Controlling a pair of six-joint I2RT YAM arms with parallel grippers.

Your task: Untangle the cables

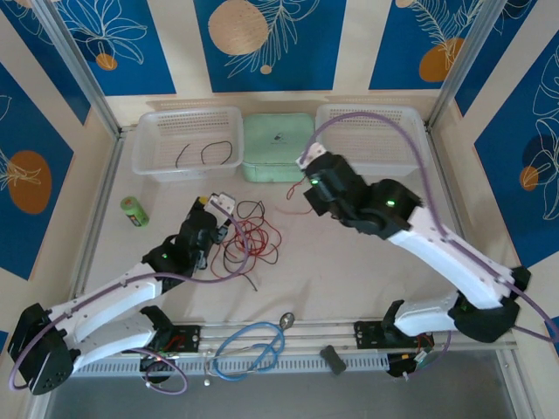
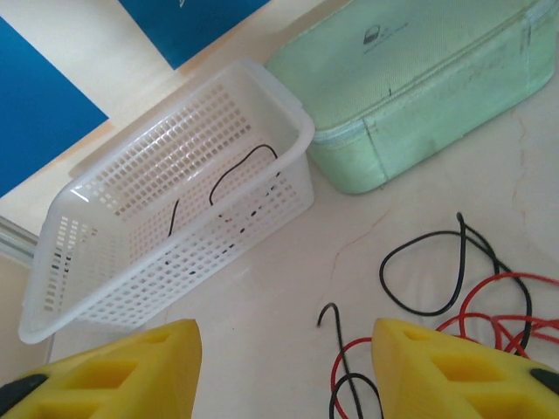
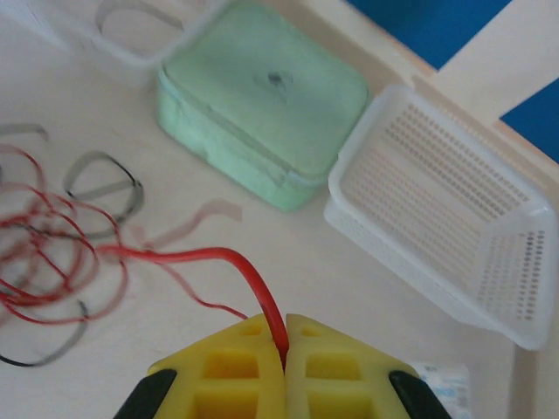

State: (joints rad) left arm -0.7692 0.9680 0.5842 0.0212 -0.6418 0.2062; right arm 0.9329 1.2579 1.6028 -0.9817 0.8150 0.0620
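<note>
A tangle of thin red and black cables [image 1: 249, 240] lies on the table between the two arms. My left gripper [image 1: 218, 209] hovers at the tangle's left edge. In the left wrist view this gripper [image 2: 284, 375] is open, its yellow fingers wide apart over bare table. A hooked black cable end [image 2: 330, 312] and red loops [image 2: 498, 305] lie near its right finger. My right gripper [image 3: 285, 345] is shut on a red cable [image 3: 223, 255] that hangs clear of the tangle [image 3: 52, 262]. From above, this gripper [image 1: 307, 166] is raised right of the tangle. One black cable [image 2: 236, 170] lies in the left basket.
At the back stand a white left basket [image 1: 148, 148], a mint-green case [image 1: 278, 147] and a white right basket [image 1: 371, 131]. A green can [image 1: 134, 211] lies at the left. A looped light-blue cable [image 1: 253, 345] and a small grey block [image 1: 333, 359] sit at the near edge.
</note>
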